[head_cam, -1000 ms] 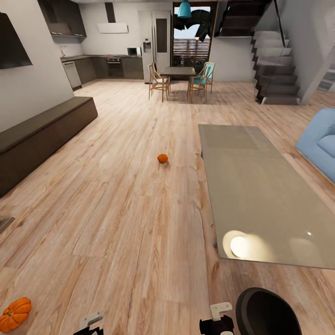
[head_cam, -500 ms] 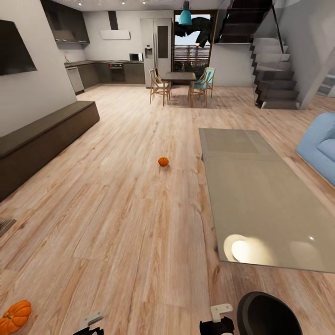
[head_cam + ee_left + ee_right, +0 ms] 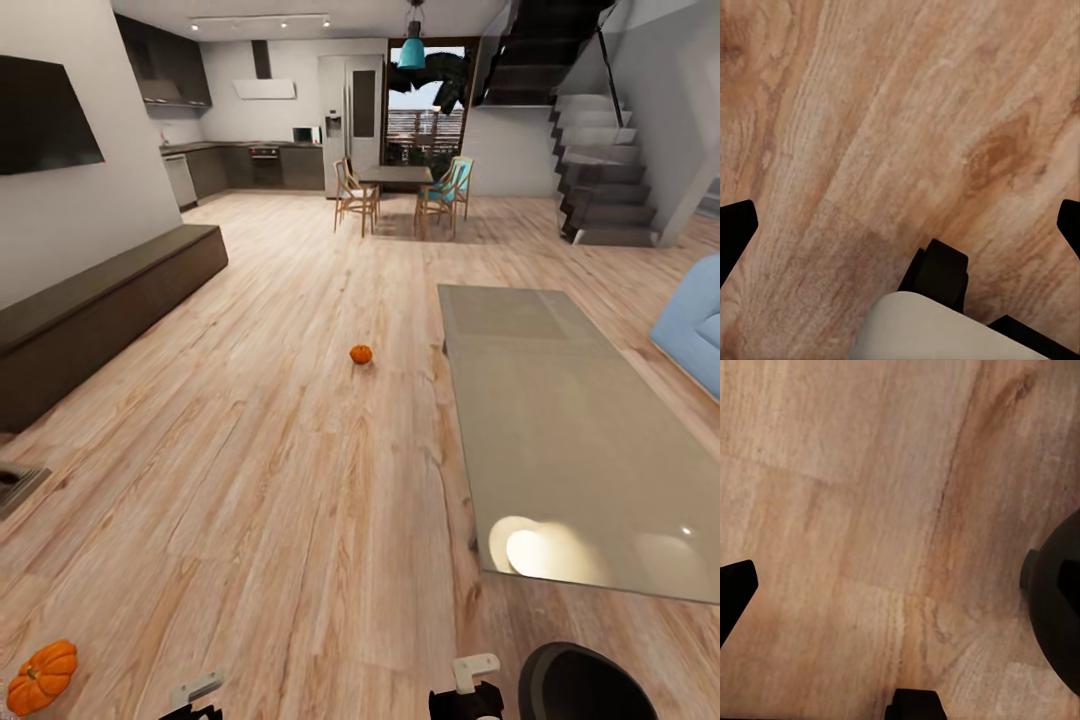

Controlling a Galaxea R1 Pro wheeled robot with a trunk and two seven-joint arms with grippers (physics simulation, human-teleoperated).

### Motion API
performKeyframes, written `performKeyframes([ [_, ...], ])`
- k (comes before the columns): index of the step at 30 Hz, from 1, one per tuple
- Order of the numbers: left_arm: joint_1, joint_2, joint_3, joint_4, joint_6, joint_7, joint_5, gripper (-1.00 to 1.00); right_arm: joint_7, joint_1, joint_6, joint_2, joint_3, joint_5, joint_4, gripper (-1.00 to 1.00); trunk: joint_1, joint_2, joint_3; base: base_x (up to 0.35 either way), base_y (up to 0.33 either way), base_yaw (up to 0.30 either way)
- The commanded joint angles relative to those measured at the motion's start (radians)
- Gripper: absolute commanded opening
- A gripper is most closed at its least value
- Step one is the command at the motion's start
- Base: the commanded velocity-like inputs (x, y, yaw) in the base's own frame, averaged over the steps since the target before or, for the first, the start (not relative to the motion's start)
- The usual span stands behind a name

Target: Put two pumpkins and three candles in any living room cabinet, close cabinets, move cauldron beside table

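A wide stretch of bare wooden floor (image 3: 280, 470) runs from the robot toward a distant kitchen and a dining table with chairs (image 3: 400, 190). Along the left side, against the wall, stands a long, low dark-brown cabinet (image 3: 100, 310), its fronts all flush. On the right, a long glass-topped table (image 3: 570, 420) reaches from near the robot far into the room; its near left corner lies just ahead of the right arm. Between cabinet and table the floor is broad and open.

Two pumpkins are in view. One pumpkin (image 3: 361, 354) sits mid-floor, just left of the table's far end and well away from the cabinet. The nearer pumpkin (image 3: 41, 676) lies at the lower left, close to the robot's left side. One black cauldron (image 3: 585, 688) stands on the floor just right of the right arm, beside the table's near end; its dark curved wall also appears in the right wrist view (image 3: 1061, 607).

The left gripper (image 3: 900, 232) hangs over bare planks with its fingers spread wide and nothing between them. The right gripper (image 3: 900, 585) likewise looks spread wide and empty above the floor, though only the fingertips show at the frame edges, with the cauldron close beside one fingertip.
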Motion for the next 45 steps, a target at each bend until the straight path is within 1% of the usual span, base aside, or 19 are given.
performKeyframes([
  [1, 0.000, 0.000, 0.000, 0.002, 0.000, 0.000, 0.000, 1.00, 0.000, 0.000, 0.000, 0.000, 0.000, 0.000, 0.000, 1.00, 0.000, 0.000, 0.002, 0.000, 0.000, 0.103],
  [8, 0.000, 0.000, 0.000, 0.005, 0.000, -0.002, 0.000, 1.00, 0.000, 0.000, -0.001, 0.000, 0.000, 0.000, 0.000, 1.00, 0.000, 0.000, 0.013, 0.000, 0.000, 0.103],
  [13, 0.000, 0.001, 0.000, 0.008, 0.001, -0.023, 0.000, 1.00, 0.000, 0.000, -0.001, 0.000, 0.000, 0.000, 0.000, 1.00, 0.000, 0.000, 0.021, 0.124, 0.000, 0.101],
  [14, 0.000, 0.004, 0.000, 0.008, 0.001, -0.031, 0.000, 1.00, 0.000, 0.000, -0.001, 0.000, 0.000, 0.000, 0.000, 1.00, 0.000, 0.000, 0.022, 0.316, 0.000, 0.097],
  [34, 0.000, 0.003, 0.000, 0.009, 0.001, -0.034, 0.000, 1.00, 0.000, 0.000, -0.001, 0.000, 0.000, 0.000, 0.000, 1.00, 0.000, 0.000, 0.054, 0.324, 0.000, 0.096],
  [38, 0.000, 0.003, 0.000, 0.010, 0.002, -0.044, 0.000, 1.00, 0.000, 0.000, -0.001, 0.000, 0.000, 0.000, 0.000, 1.00, 0.000, 0.000, 0.061, 0.325, 0.000, 0.095],
  [45, 0.000, 0.003, 0.000, 0.010, 0.003, -0.050, 0.000, 1.00, 0.000, 0.000, -0.001, 0.000, 0.000, 0.000, 0.000, 1.00, 0.000, 0.000, 0.066, 0.325, 0.000, 0.079],
])
